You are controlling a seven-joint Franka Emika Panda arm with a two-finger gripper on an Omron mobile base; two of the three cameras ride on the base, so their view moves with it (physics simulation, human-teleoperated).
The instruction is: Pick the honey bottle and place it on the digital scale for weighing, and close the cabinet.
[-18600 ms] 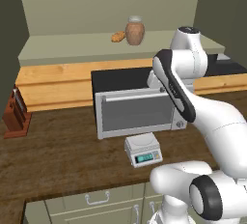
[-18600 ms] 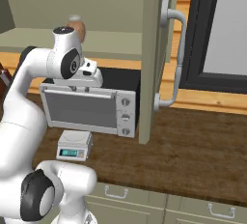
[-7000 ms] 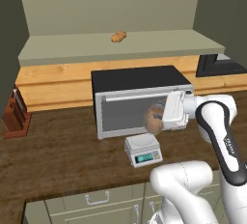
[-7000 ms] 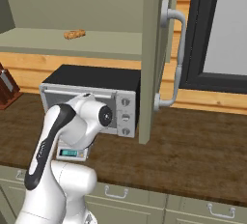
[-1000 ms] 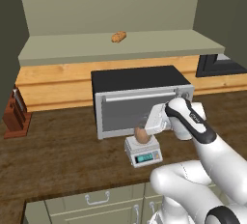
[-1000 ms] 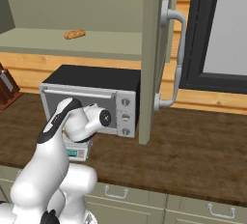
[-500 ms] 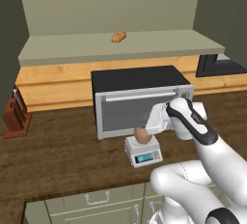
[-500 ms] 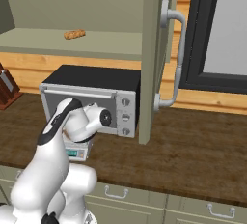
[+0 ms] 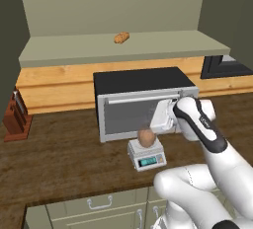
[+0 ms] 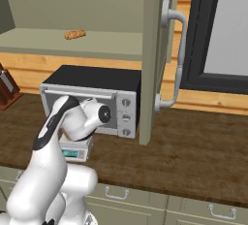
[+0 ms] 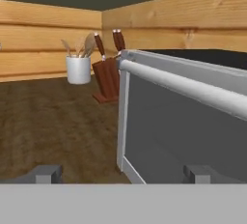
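While on the digital scale, honey bottle; tool apart, open-fingered

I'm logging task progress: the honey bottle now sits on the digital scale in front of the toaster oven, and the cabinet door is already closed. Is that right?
Not quite. The honey bottle does sit on the digital scale before the toaster oven, but the cabinet door stands open, edge-on toward the camera in the right base view.
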